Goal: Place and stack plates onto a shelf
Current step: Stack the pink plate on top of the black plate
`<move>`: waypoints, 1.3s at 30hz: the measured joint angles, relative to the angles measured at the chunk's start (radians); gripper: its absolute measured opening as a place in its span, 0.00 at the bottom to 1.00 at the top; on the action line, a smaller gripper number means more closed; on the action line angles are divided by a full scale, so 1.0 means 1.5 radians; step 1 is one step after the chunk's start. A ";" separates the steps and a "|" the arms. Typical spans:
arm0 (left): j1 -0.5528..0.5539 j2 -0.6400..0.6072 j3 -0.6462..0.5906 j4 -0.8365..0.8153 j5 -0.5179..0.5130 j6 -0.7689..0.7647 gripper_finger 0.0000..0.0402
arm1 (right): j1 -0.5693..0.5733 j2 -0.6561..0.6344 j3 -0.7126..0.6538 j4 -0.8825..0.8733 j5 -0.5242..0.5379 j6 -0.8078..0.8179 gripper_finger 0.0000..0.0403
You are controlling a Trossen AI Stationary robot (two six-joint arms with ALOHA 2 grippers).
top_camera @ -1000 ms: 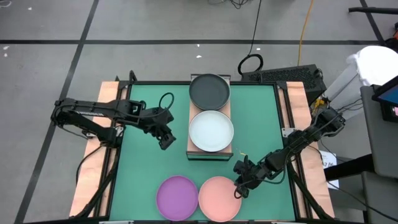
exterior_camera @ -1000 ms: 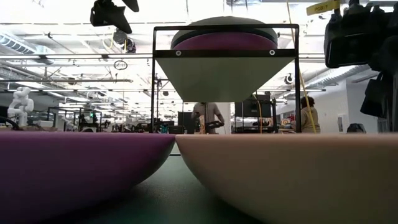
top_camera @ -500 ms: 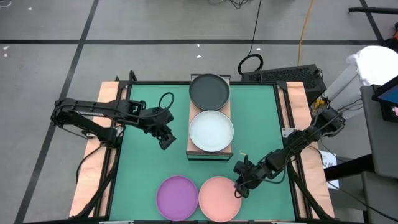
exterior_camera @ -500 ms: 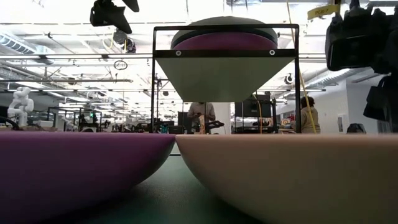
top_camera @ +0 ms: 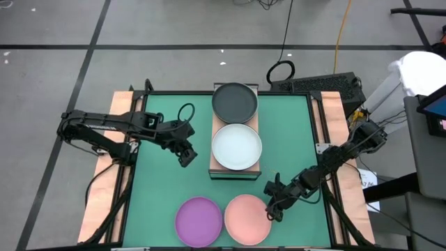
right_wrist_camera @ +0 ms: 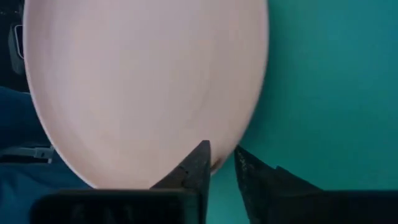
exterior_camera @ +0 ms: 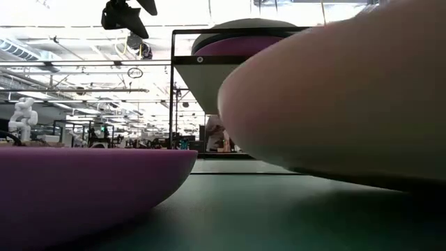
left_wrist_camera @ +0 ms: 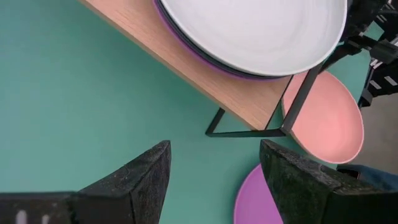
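Observation:
A pink plate (top_camera: 247,220) and a purple plate (top_camera: 198,222) are at the table's near edge on the green mat. My right gripper (top_camera: 273,208) is shut on the pink plate's right rim. The wooden shelf (left_wrist_camera: 205,68) stands mid-table on a black frame. On it are a dark grey plate (top_camera: 235,101) at the far end and a whitish plate (top_camera: 237,146) on top of a stack with a purple rim (left_wrist_camera: 186,45). My left gripper (top_camera: 185,157) hangs open above the mat, left of the shelf, holding nothing. My right gripper pinches the pink plate's rim (right_wrist_camera: 214,163) between its two fingers, one finger over the inner face and one outside the edge. The fingers slant down from the table's right side. The plate is tipped, its underside (exterior_camera: 327,139) raised off the mat; whether any edge still rests there I cannot tell.
The shelf's black wire legs (left_wrist_camera: 292,106) stand just beyond the pink plate. The purple plate (exterior_camera: 83,188) lies flat right next to it on the left. Bare green mat (top_camera: 160,188) spreads left of the shelf and between the shelf and the two near plates.
The pink plate has come up off the mat: in the low view it lay flat beside the purple one and now rears up, hiding my right arm. From above it has shifted slightly toward the table's right edge. The purple plate has stayed put.

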 joint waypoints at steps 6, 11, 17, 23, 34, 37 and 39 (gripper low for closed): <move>0.000 0.000 0.000 0.000 -0.002 0.000 0.62 | -0.001 0.000 0.000 0.011 -0.001 0.006 0.01; 0.000 0.000 0.000 0.000 -0.010 0.000 0.62 | -0.001 0.000 -0.001 0.015 -0.015 0.038 0.01; 0.000 0.000 0.000 0.000 -0.012 0.000 0.62 | 0.000 -0.011 -0.001 0.033 -0.017 0.069 0.00; 0.000 0.000 0.000 0.000 -0.012 0.004 0.62 | 0.000 -0.057 -0.001 0.042 -0.014 0.083 0.00; -0.014 0.000 0.000 -0.022 -0.017 -0.003 0.62 | -0.001 -0.170 -0.001 0.009 0.041 0.140 0.00; -0.029 0.000 0.000 -0.035 -0.018 -0.003 0.62 | -0.001 -0.200 0.000 0.009 0.083 0.162 0.00; -0.037 0.000 0.000 -0.037 -0.019 -0.007 0.62 | -0.001 -0.221 0.006 0.009 0.107 0.165 0.00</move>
